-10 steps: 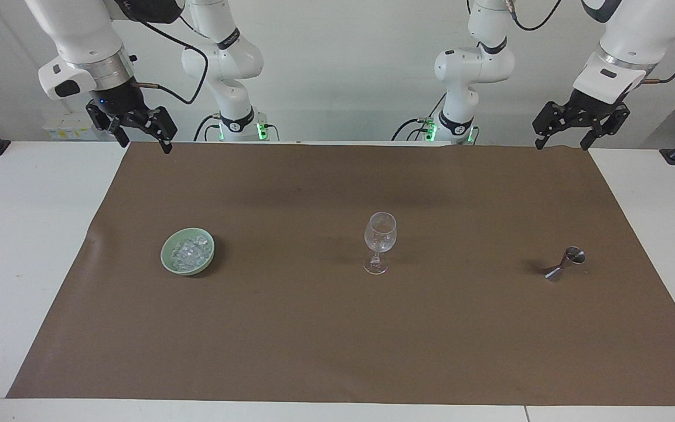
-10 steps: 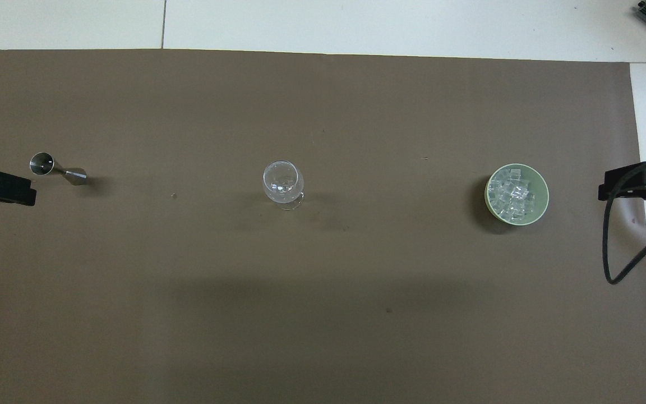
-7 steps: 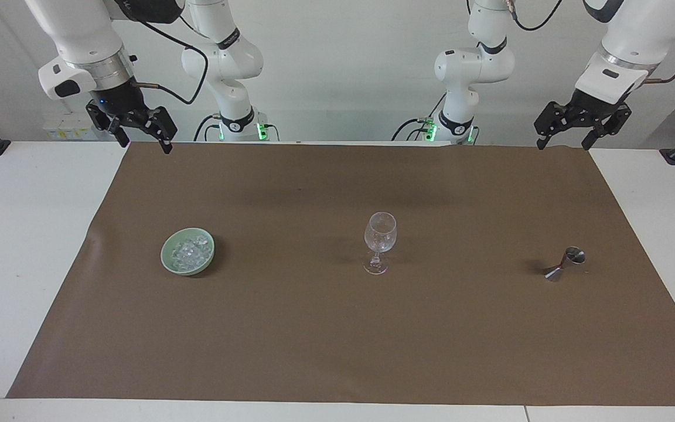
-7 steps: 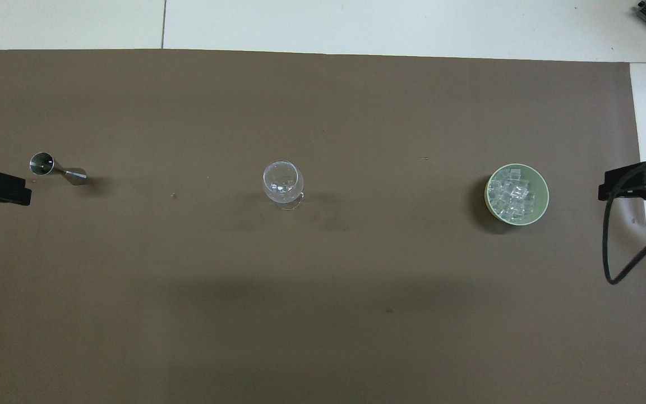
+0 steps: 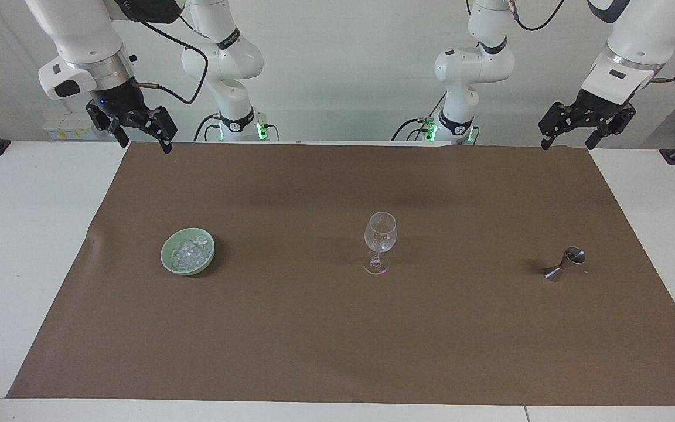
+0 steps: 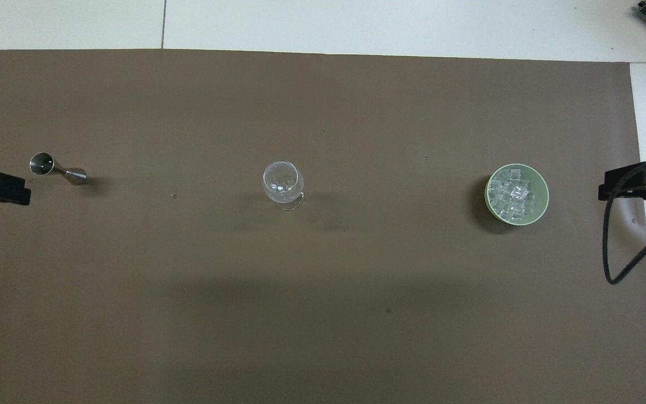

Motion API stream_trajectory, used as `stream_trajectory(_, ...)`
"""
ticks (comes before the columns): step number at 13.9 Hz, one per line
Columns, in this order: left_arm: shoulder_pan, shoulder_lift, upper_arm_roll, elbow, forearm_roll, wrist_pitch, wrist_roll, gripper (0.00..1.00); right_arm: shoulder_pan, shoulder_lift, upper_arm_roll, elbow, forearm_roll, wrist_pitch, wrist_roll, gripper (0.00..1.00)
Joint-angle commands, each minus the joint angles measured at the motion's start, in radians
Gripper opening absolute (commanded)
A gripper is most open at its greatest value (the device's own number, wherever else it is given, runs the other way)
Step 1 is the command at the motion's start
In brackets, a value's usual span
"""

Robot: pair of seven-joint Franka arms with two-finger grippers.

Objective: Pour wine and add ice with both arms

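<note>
Fingers first: the left gripper [image 5: 584, 130] has its two fingers spread apart with nothing between them, hanging in the air about midway between the mat's front and back edges, at the left arm's end of the table. The right gripper [image 5: 132, 128] is the same story, fingers parted and empty, raised over the matching spot at the right arm's end. Neither one is touching anything, and both arms look parked high.

Out onto the brown mat [image 5: 337, 340] now. The ice [image 5: 190, 252] sits heaped in a pale green bowl [image 5: 168, 262] toward the right arm's end, clear little chunks filling the dish. In the middle stands the stemmed wine glass [image 5: 379, 241], upright, well apart from the bowl. From above there is a glint of something clear low in its cup, but whether that is ice, liquid or just the glass catching light, I cannot tell. Toward the left arm's end stands a small metal jigger [image 5: 565, 264], an hourglass-shaped measure, standing upright with its open mouth up.

So where are we? By my reading, either right at the start or right at the finish: both grippers are clear of the pieces and nothing is in hand. If it is the start, everything remains: lift the jigger, tip it into the glass, then carry ice across from the bowl
</note>
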Motion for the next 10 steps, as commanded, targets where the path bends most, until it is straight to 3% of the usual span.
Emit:
stream_trajectory(1, 0.038, -0.028, -0.004, -0.045, -0.061, 0.011, -0.146, 1.0, -0.01, -0.023, 0.005, -0.022, 0.023, -0.01, -0.016, 1.0)
stream_trajectory(10, 0.179, -0.095, -0.004, -0.209, -0.224, 0.17, -0.472, 1.0, -0.01, -0.023, 0.005, -0.022, 0.023, -0.01, -0.016, 1.0)
